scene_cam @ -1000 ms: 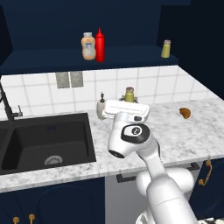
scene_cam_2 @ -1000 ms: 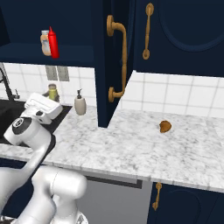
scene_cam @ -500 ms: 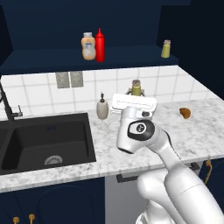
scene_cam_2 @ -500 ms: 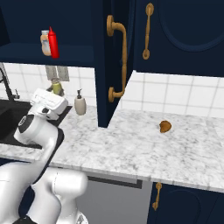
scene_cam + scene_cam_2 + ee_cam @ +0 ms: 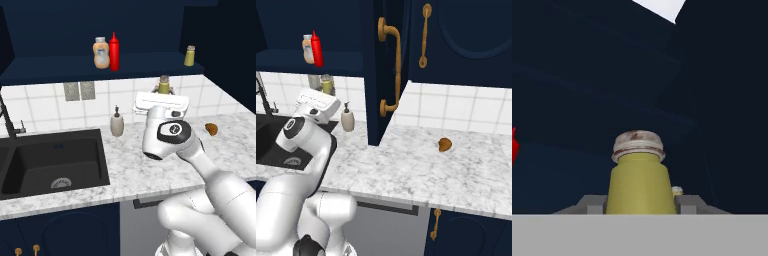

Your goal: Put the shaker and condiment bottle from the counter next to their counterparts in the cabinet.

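- Flat, even rendered light across both base views; nothing shows where it comes from, and there is no glare.
- The counter and the white tiles read bright, with only faint soft shading under the things standing on them.
- The cabinet recess is dim, its navy walls nearly black (shelf edges hard to trace).
- The sink basin is dark, with little detail inside.
- Base views are slightly soft and low in detail; straight lines hold true at the edges.
- The hand view is very dark apart from the shaker, which is evenly lit but a bit blurry.
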{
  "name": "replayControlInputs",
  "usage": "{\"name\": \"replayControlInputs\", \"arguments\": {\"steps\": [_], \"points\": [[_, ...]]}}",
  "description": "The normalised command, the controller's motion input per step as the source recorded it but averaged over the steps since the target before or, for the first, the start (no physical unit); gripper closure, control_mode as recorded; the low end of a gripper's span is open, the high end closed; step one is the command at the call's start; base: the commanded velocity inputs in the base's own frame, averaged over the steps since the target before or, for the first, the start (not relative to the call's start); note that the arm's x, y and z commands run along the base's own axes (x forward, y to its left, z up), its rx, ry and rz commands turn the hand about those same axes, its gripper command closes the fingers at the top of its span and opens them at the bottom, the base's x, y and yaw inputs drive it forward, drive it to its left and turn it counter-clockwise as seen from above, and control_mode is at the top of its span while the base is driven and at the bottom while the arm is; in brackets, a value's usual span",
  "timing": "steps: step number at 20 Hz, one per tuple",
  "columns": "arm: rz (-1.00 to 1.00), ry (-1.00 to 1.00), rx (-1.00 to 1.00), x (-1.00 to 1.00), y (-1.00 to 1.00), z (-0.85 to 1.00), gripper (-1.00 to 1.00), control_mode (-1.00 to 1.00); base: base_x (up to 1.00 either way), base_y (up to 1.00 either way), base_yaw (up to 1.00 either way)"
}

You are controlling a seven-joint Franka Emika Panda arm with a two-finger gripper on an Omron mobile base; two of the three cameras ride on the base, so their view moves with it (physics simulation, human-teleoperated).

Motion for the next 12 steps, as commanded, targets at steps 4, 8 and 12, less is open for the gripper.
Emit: {"name": "replayControlInputs", "arguments": {"steps": [4,8,12], "points": [[0.00,0.04,0.00,0.20,-0.16,0.37,1.00,-1.00,0.00,0.00,0.00],[0.00,0.15,0.03,0.41,-0.20,0.38,1.00,-1.00,0.00,0.00,0.00],[0.00,0.08,0.00,0.48,-0.15,0.38,1.00,-1.00,0.00,0.00,0.00]]}}
